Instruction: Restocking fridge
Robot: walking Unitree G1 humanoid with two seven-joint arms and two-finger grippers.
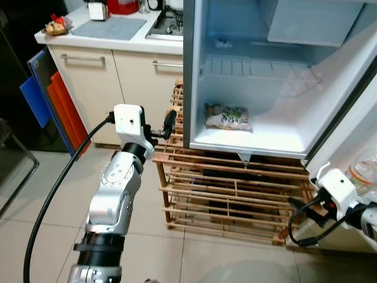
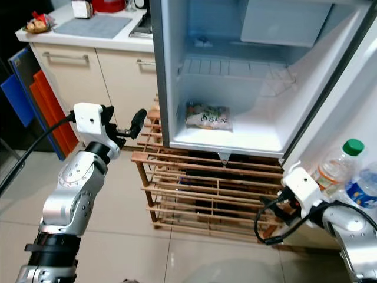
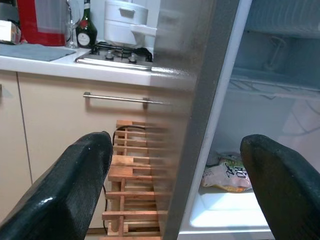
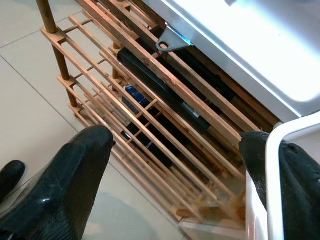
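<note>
The fridge (image 1: 194, 71) stands open, and a printed food packet (image 1: 228, 117) lies on its white bottom shelf. Its door (image 2: 353, 112) swings out to the right and holds a green-capped bottle (image 2: 337, 167) and a blue-labelled bottle (image 2: 364, 187). My left gripper (image 1: 169, 121) is raised beside the fridge's left wall. It is open and empty, both its fingers (image 3: 80, 170) to the left of that wall's front edge. My right gripper (image 4: 175, 142) hangs low by the door's bottom corner, open and empty, with one finger (image 4: 295, 175) against the white door edge.
A slatted wooden rack (image 1: 224, 194) sits under the fridge. A counter (image 1: 106, 29) with a hob (image 1: 168, 23), a bottle and a red appliance runs at the back left over cream cabinets (image 1: 88, 88). Blue and orange boards (image 1: 44, 100) lean at far left. The floor is tiled (image 1: 35, 206).
</note>
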